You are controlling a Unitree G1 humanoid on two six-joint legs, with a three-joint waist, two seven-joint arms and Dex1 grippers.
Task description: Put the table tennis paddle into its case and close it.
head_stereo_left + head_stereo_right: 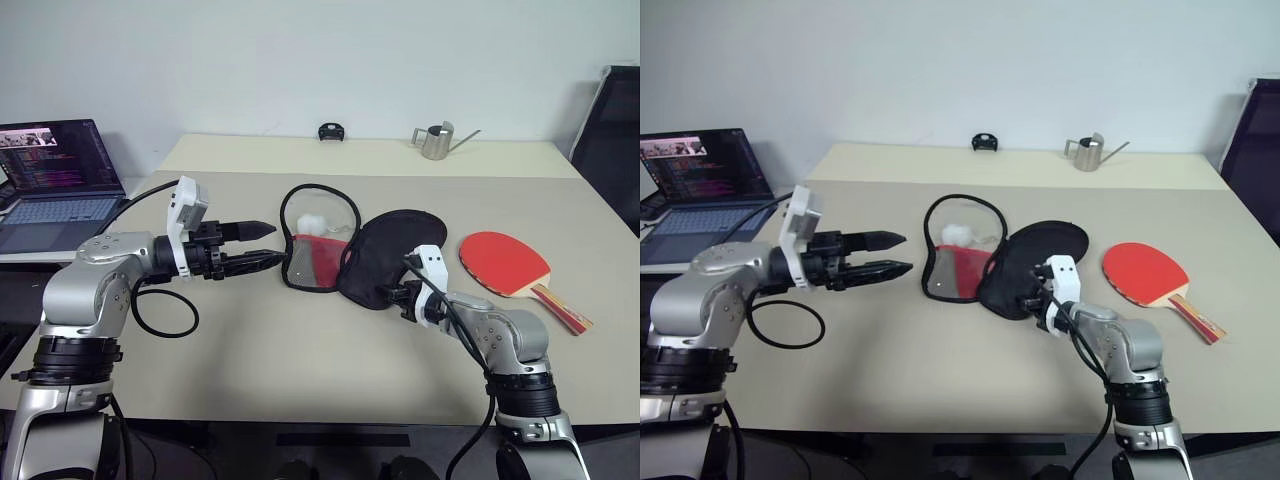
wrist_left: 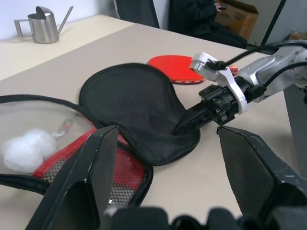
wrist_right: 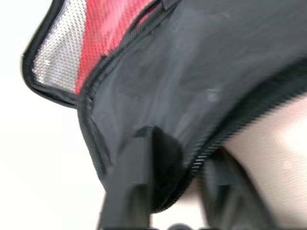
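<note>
The case [image 1: 345, 255] lies unzipped and spread open at the middle of the surface [image 1: 300, 370], its black flap toward three o'clock and its red mesh half with a white pull charm [image 1: 316, 223] toward nine o'clock. The right gripper [image 2: 184, 125] has its fingers pinched on the edge of the black flap, while the table tennis paddle [image 1: 512, 266] rests red face up further toward three o'clock, near the case but apart from it. At nine o'clock of the case, the left gripper [image 1: 262, 246] hovers above the surface with its fingers wide and holding nothing.
</note>
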